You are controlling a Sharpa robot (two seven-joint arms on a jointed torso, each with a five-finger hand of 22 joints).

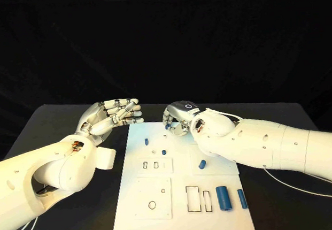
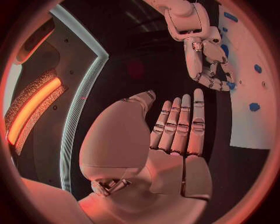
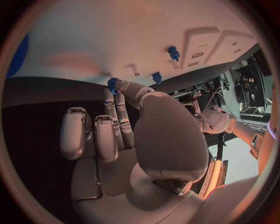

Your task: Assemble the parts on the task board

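Right hand [image 1: 183, 119] at the far edge of the white board [image 1: 142, 202], thumb and a fingertip pinching a small blue piece [image 3: 112, 84] just above the board surface. Left hand [image 1: 112, 115] beside the board's far left corner, fingers straight, close together and holding nothing. Other blue pieces on the board: two small ones near the far end [image 1: 147, 141], one at mid-board [image 1: 202, 164], two long pegs [image 1: 223, 197] upright-lying beside the rectangular slots [image 1: 193, 198] at the near right. Step in hand, as judged: holding the pinched piece still at the board's far edge. Best done with the pinch kept firm, the piece held square to the board, lowered straight over a matching hole [image 1: 152, 204] and pressed only once aligned; left hand kept off the board.
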